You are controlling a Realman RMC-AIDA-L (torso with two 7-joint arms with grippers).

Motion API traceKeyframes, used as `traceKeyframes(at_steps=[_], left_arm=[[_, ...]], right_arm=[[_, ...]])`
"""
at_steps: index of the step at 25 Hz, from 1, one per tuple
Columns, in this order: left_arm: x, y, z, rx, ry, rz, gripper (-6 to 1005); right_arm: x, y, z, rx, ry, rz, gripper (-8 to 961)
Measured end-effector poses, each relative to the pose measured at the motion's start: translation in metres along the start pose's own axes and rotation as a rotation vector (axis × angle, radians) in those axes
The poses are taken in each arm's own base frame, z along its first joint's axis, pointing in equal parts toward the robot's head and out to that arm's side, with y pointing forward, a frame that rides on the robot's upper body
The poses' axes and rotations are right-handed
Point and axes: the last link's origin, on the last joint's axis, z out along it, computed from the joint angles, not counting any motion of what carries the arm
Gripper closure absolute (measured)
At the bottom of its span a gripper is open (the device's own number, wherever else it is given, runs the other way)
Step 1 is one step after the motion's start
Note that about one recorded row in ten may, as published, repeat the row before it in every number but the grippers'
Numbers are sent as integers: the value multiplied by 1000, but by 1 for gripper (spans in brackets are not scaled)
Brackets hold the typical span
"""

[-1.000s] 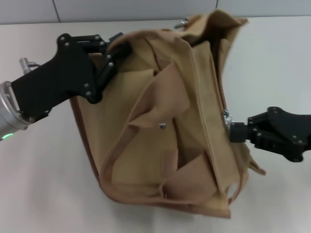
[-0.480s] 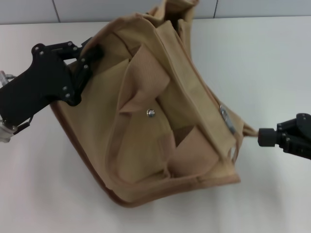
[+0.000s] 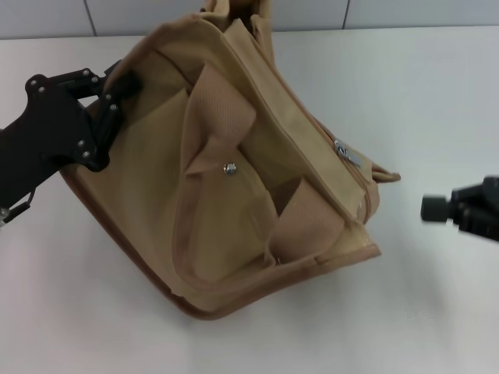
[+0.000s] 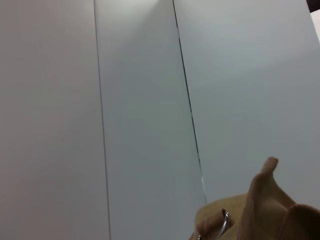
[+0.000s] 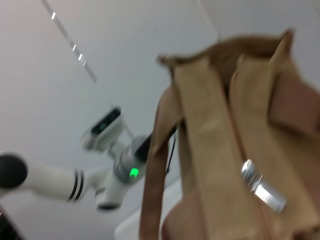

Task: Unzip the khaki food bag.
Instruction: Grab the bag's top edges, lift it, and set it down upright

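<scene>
The left gripper [image 3: 117,89] is clamped on the upper left edge of the bag [image 3: 226,179], which lies tipped on the table [image 3: 437,101]. The right gripper [image 3: 440,209] is well apart; its fingers cannot be told. Soft, light canvas is judged; the zipper pull [image 3: 345,153] should be pinched.

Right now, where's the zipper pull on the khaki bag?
In the head view the silver zipper pull lies on the khaki food bag, on its edge toward the robot's right, apart from the right gripper farther right.
</scene>
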Motion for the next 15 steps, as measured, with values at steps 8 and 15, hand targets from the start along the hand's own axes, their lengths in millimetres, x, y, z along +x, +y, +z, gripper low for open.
traceKeyframes(at_steps=[8,15], left_arm=[[0,1,4,-18,6,0,927],[3,2,7,-36,23,0,926]], right_arm=[[-13,-2,-3,29,-85,-65,852],[-25,-5,14,25,-71,-172,692]])
